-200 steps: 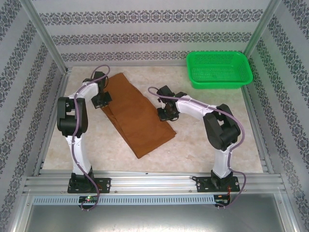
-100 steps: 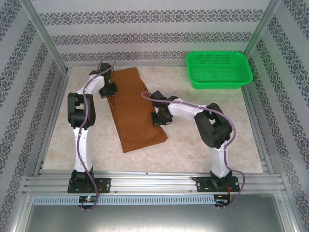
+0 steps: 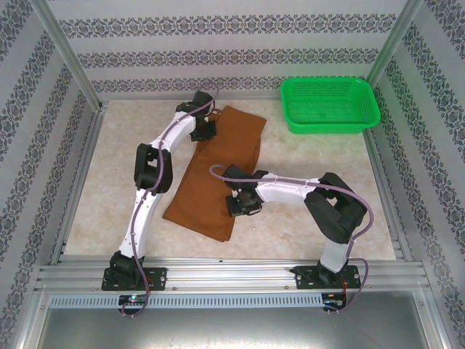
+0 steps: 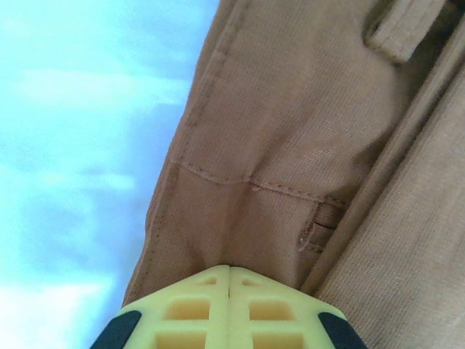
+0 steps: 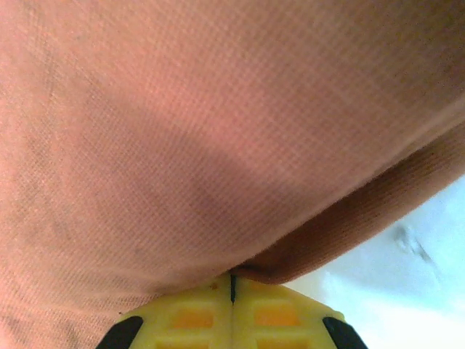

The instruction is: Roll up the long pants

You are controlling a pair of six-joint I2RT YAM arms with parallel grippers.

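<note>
The left jaws are pinching the edge of the pants (image 3: 225, 145). The right jaws are pinching a fold at their tips.

Bright, even light falls from above in the overhead view. The arms cast short, soft shadows on the pale worktop (image 3: 305, 156), and detail is crisp. In the left wrist view the worktop washes out to blurry blue-white, the long pants (image 4: 290, 131) show sharp stitching, and the left fingers (image 4: 196, 309) look soft. The right wrist view has a reddish cast, a broad soft shadow across the cloth, blurred right fingers (image 5: 269, 316) and blown-out white at lower right.
</note>
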